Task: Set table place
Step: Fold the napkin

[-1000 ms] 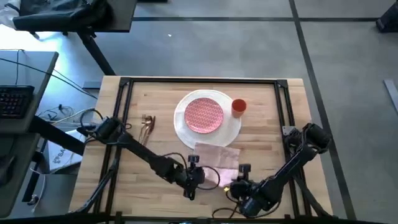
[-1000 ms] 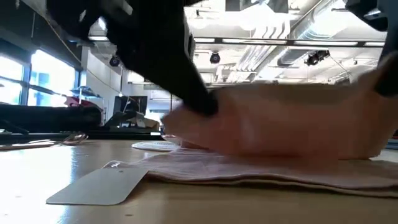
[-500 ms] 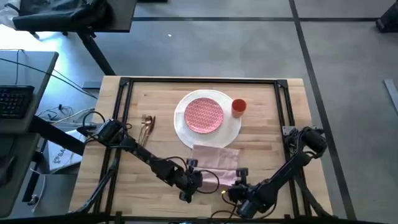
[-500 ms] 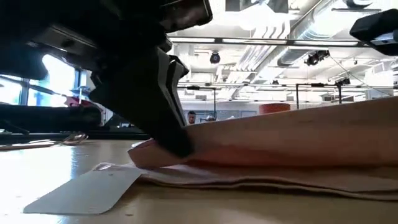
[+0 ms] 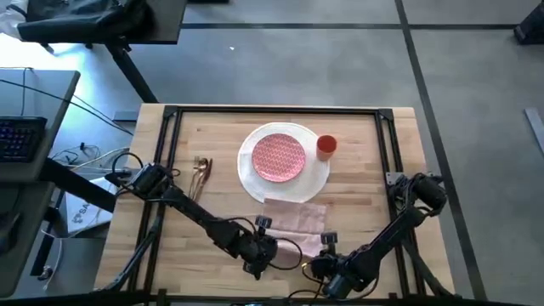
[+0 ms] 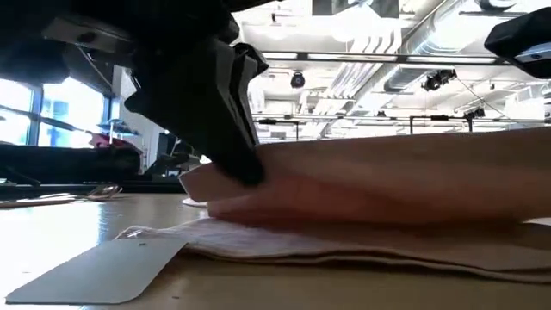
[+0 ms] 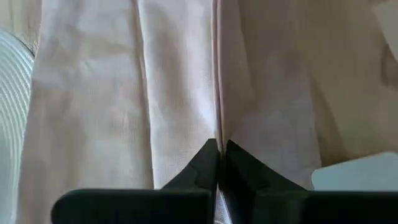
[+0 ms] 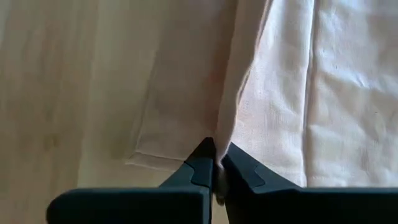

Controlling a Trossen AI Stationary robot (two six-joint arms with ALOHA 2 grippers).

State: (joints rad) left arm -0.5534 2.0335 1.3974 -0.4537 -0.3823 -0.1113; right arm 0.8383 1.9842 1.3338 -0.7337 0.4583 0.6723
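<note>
A pale pink napkin (image 5: 295,217) lies on the table (image 5: 221,127), just near of the large white plate (image 5: 316,174). That plate carries the red-patterned plate (image 5: 280,156). The orange cup (image 5: 326,146) stands at the white plate's right rim. Copper cutlery (image 5: 201,174) lies to the left of the plates. My left gripper (image 5: 274,251) and my right gripper (image 5: 320,259) are both shut on the napkin's near part. In the low view the napkin's upper layer (image 6: 387,181) is raised above its lower layers (image 6: 344,245). My left gripper pinches a raised ridge of the napkin (image 7: 217,134) between its two shut fingers, at the napkin's near left. The cloth beyond the fingers lies spread toward the plate. My right gripper pinches a raised edge of the napkin (image 8: 225,134) between its shut fingers, at the near right. The cloth rises from the table to the fingertips; how many layers it is does not show.
A pale tag (image 6: 95,271) attached to the napkin lies flat on the wood at its near left. The black rail frame (image 5: 170,153) runs around the tabletop. Bare wood (image 5: 212,208) lies left of the napkin.
Both grippers have gone toward the table's near edge, still shut on the napkin. The raised upper layer has been drawn out flatter and toward the near edge, and the tag has slid nearer with it. The plates, cup and cutlery have stayed put.
</note>
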